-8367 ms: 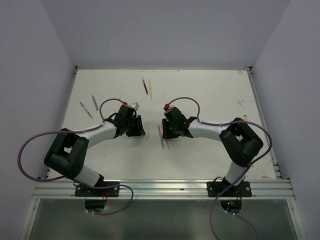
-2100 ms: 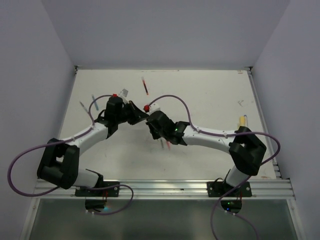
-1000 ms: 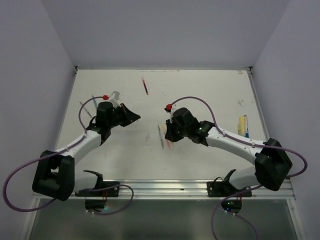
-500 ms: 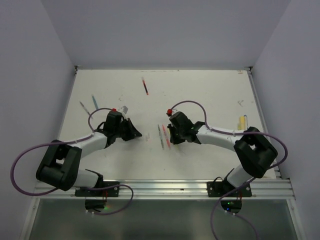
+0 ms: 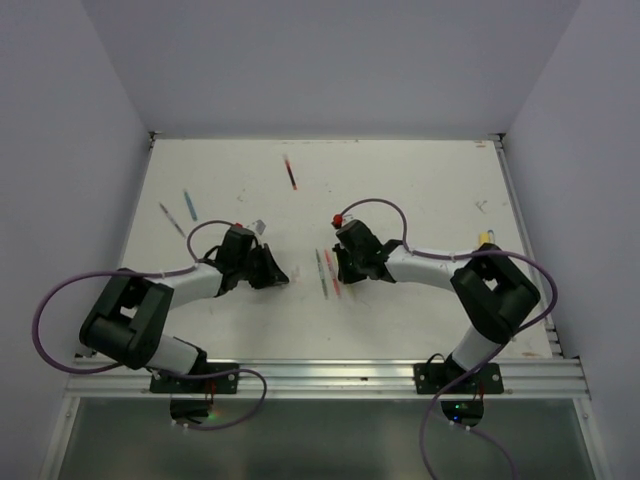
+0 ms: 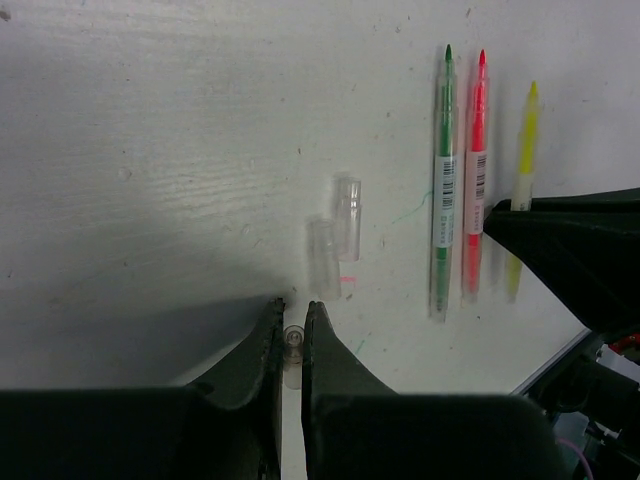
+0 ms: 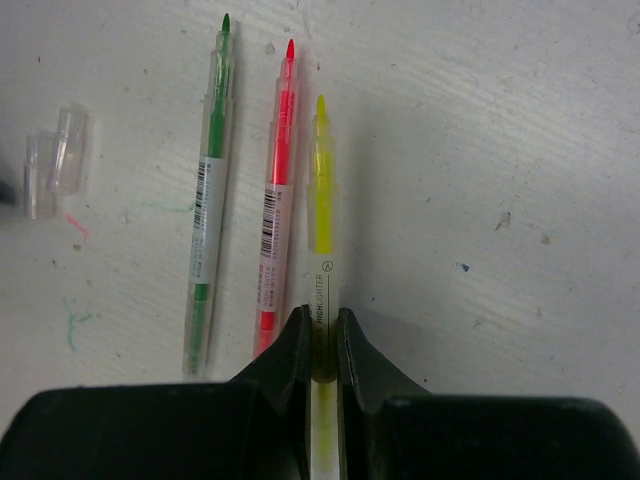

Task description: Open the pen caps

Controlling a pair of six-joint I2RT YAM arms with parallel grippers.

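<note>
Left end effector (image 6: 292, 322) pinches a clear cap (image 6: 292, 356) — two loose caps (image 6: 335, 236) lie ahead; right end effector (image 7: 320, 328) clamps yellow pen (image 7: 322, 205).

Scuffed white table (image 5: 420, 180) — green pen (image 7: 208, 200), red pen (image 7: 278, 200), two clear caps (image 6: 347, 205) nearby; perhaps four pens (image 5: 290, 173) farther.

This looks like a robotics lab test cell. Plain pale walls (image 5: 330, 60) box in a white, ink-scuffed table (image 5: 420, 180). Along the bottom of the frame, an aluminium rail (image 5: 320, 378) carries bolted arm bases trailing purple cables (image 5: 45, 320).
</note>
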